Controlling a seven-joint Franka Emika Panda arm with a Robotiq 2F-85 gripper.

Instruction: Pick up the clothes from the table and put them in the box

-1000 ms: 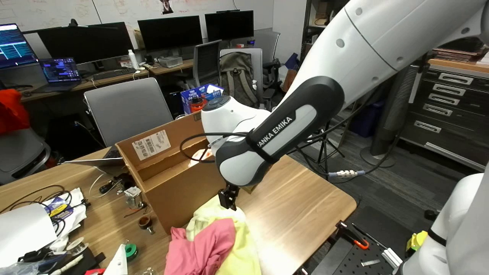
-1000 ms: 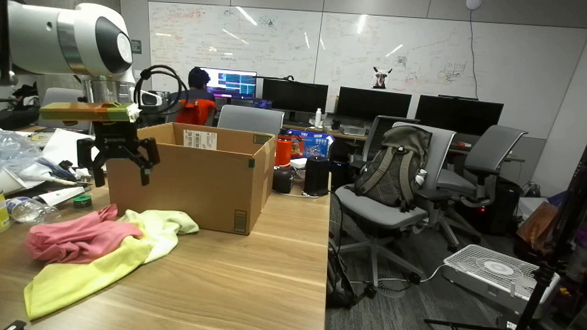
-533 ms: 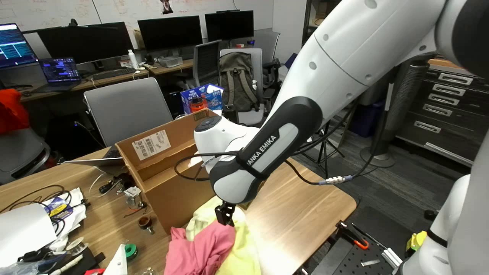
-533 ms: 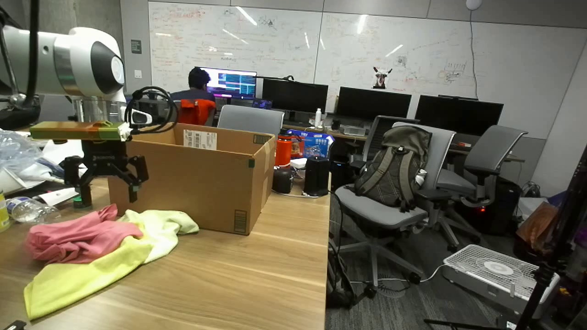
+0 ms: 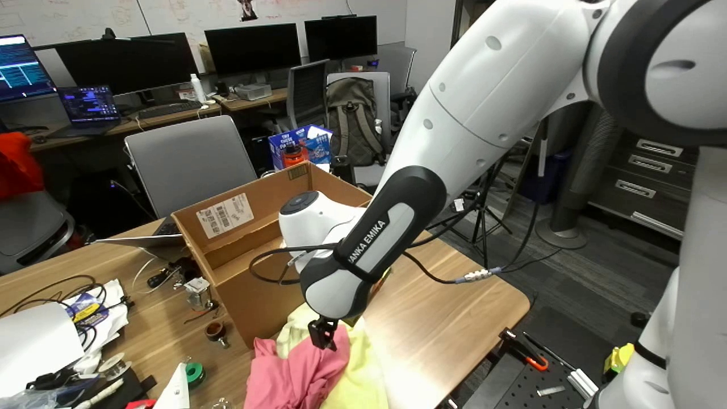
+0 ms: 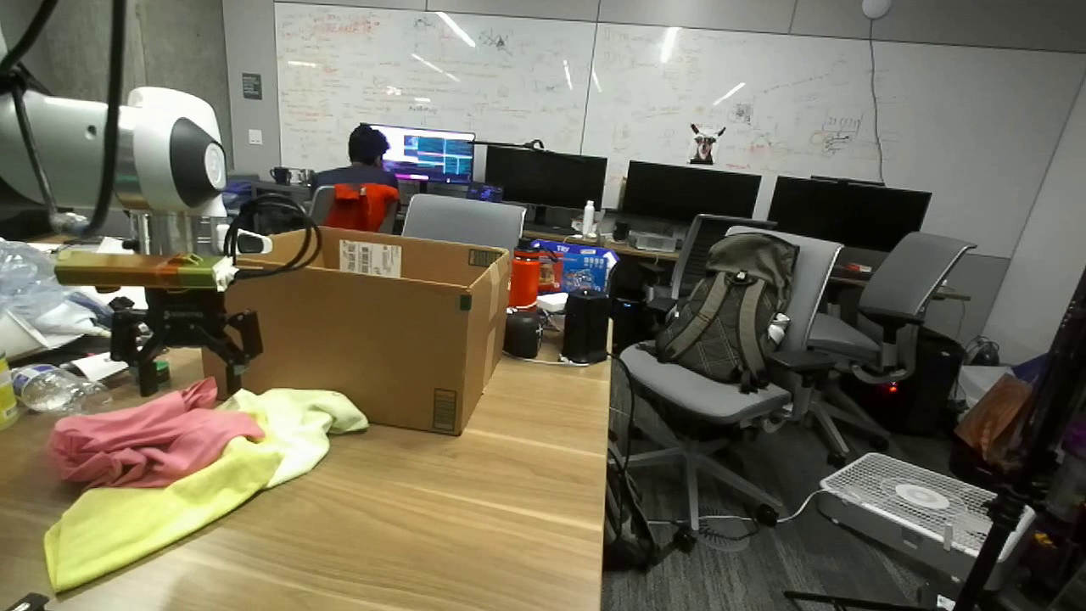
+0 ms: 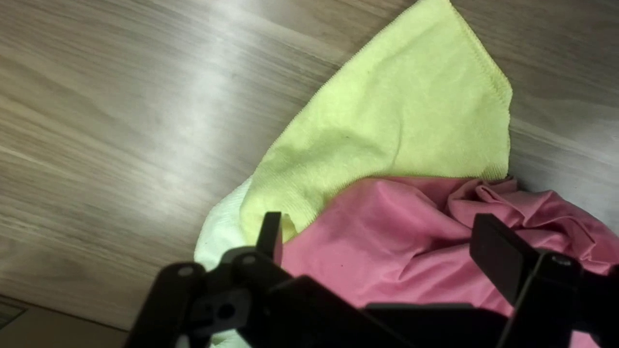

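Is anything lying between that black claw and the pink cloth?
Nothing shows there: in the wrist view, the pink cloth lies in plain sight under the open gripper, with no other thing in between.

The arm [image 5: 431,147] slants downward, its jaws spread wide.

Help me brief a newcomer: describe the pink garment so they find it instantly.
On the wood-grain table stands an open cardboard box. Beside it, the pink garment lies crumpled, partly over a yellow cloth. Bunched folds and pink colour set it apart from that flatter cloth.
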